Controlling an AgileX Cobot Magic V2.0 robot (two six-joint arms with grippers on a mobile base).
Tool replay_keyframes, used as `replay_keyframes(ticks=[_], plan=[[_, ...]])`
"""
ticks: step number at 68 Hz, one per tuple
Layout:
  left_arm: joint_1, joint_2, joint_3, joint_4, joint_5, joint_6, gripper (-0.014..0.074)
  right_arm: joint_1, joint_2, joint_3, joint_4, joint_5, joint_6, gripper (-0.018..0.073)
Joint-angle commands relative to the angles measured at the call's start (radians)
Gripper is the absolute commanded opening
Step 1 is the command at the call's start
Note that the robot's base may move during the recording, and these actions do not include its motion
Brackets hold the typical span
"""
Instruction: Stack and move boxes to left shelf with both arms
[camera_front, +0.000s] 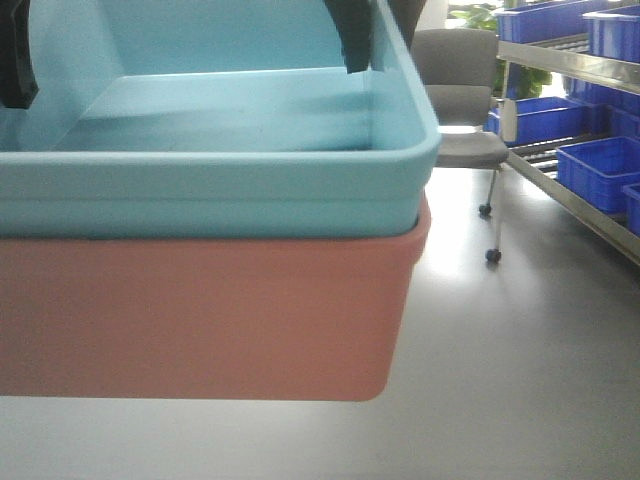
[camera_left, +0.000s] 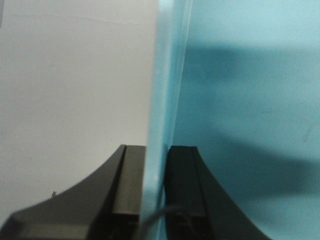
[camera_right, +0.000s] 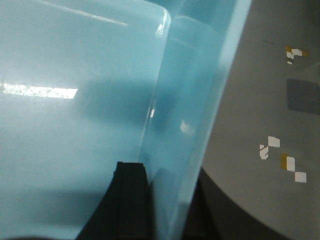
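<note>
Grey polished floor (camera_front: 520, 380) and an office chair (camera_front: 460, 100) frame the boxes: a light turquoise bin (camera_front: 220, 180) nested snugly in a salmon pink bin (camera_front: 200, 320). Both are smooth moulded plastic with rolled rims and rounded corners, and they fill the front view. On one side the left gripper (camera_left: 155, 167) pinches the turquoise wall, one dark finger inside and one outside. The right gripper (camera_right: 165, 197) clamps the opposite wall likewise. Holding both ends likely keeps the stack level for carrying. Royal-blue bins (camera_front: 600, 170) sit on a steel rack (camera_front: 570, 60), close together.
</note>
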Motion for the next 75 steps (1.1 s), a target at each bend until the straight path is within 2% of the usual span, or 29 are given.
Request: replay_keyframes(ticks=[1, 75], plan=[[-0.033, -0.033, -0.05, -0.096, -0.224, -0.017, -0.001, 0.032, -0.045, -0.041, 0.06, -0.212, -0.015, 0.0055], [-0.033, -0.033, -0.05, -0.094, -0.224, -0.017, -0.001, 0.032, -0.045, -0.041, 0.06, -0.211, -0.015, 0.0055]])
